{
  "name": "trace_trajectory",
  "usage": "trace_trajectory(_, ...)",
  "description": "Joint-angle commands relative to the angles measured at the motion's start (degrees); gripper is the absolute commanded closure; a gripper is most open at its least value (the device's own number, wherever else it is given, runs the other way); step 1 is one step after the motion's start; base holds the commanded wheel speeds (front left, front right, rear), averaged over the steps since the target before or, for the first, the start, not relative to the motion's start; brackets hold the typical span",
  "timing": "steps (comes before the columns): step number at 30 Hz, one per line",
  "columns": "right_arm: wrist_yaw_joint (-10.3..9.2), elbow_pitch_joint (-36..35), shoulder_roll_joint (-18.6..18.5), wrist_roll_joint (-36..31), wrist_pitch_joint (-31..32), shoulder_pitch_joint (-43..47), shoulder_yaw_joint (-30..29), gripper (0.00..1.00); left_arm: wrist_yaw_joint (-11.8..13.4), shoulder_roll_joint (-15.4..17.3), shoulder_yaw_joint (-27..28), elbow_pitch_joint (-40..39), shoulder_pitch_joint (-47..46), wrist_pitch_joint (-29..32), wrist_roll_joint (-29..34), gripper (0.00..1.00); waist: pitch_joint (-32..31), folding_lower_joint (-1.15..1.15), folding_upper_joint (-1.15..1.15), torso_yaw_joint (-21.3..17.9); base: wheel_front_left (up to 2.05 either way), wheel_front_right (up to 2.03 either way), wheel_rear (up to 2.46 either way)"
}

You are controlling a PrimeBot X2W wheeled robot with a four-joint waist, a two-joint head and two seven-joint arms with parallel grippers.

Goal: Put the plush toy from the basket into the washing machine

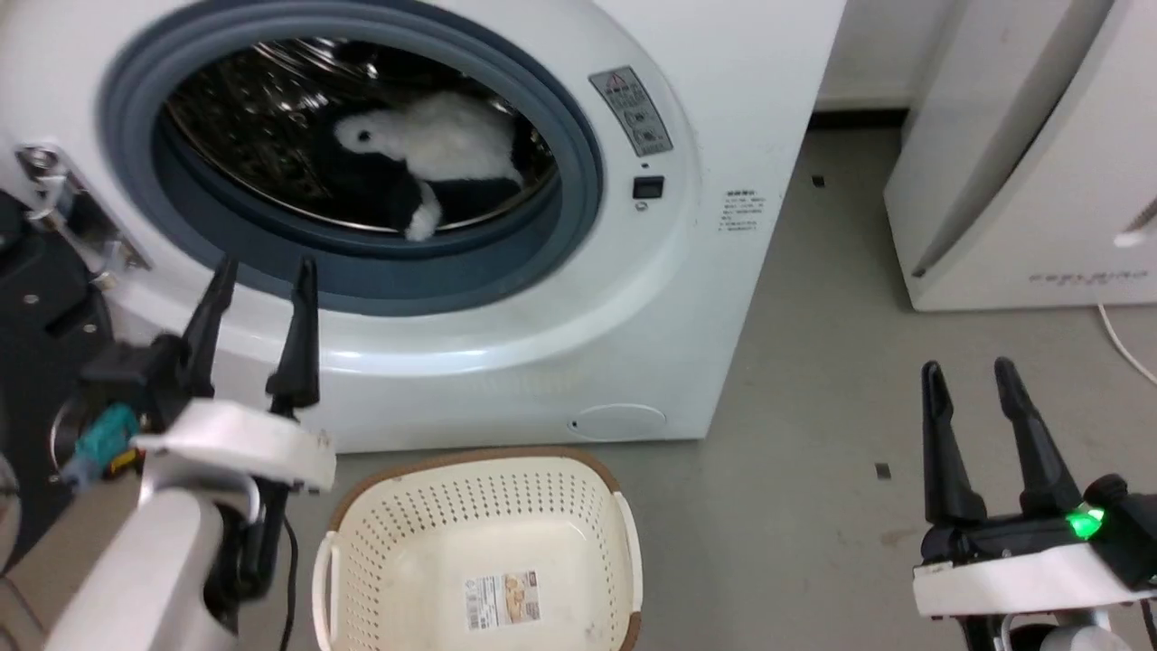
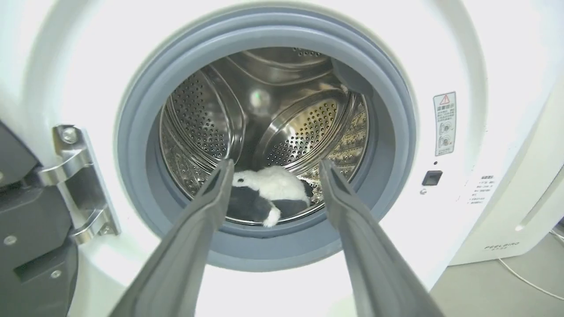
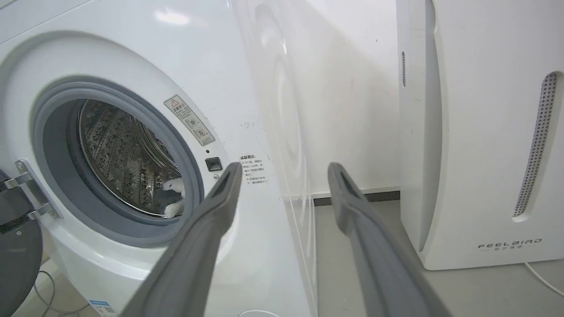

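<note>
The plush toy (image 1: 434, 154) is lying inside the steel drum (image 2: 304, 132) of the washing machine (image 1: 633, 316), long axis running left to right, head to the left, straight beyond the left gripper (image 1: 267, 267), whose empty fingers (image 1: 296, 344) are standing spread just before the porthole (image 1: 470, 280). The right gripper (image 1: 967, 369), likewise spread and empty, is hovering well off to the right, while the basket (image 1: 470, 515) is sitting empty on the near floor (image 1: 813, 407).
</note>
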Motion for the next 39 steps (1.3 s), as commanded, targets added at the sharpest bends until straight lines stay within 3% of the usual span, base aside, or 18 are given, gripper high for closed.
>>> trace_trajectory(1,-0.04,0.3,0.0,-0.4,-0.3,1.3,0.1,0.00,0.8,-1.5,1.6,-2.2,4.0,-0.3,0.9,0.00,-2.2,0.01,0.00,1.4,0.00,0.00,0.00)
trace_trajectory(9,-0.04,0.8,0.0,-0.6,-0.3,4.0,0.7,0.00,1.4,-6.8,4.5,-7.1,15.2,-0.3,6.6,0.00,-4.6,0.01,0.00,3.1,0.00,0.00,0.00)
trace_trajectory(16,-0.04,1.0,0.0,-0.1,-0.3,5.2,1.3,0.00,-0.4,-9.9,6.8,-7.4,21.3,-0.3,10.4,0.00,-5.5,0.01,0.00,3.4,0.00,0.00,0.00)
trace_trajectory(36,-0.04,1.7,0.0,0.2,-0.3,6.0,1.7,0.00,-5.0,-16.5,11.8,-5.5,23.9,-0.3,17.2,0.00,-6.1,0.01,0.00,3.6,0.00,0.00,0.00)
trace_trajectory(37,0.00,1.7,0.0,0.1,0.0,5.7,1.6,1.00,-4.9,-16.5,11.6,-5.7,23.4,0.0,16.8,1.00,-6.1,0.01,0.00,3.6,0.00,0.00,0.00)
trace_trajectory(39,0.00,1.7,0.0,0.1,0.0,5.7,1.6,1.00,-4.9,-16.5,11.6,-5.7,23.4,0.0,16.8,1.00,-6.1,0.01,0.00,3.6,0.00,0.00,0.00)
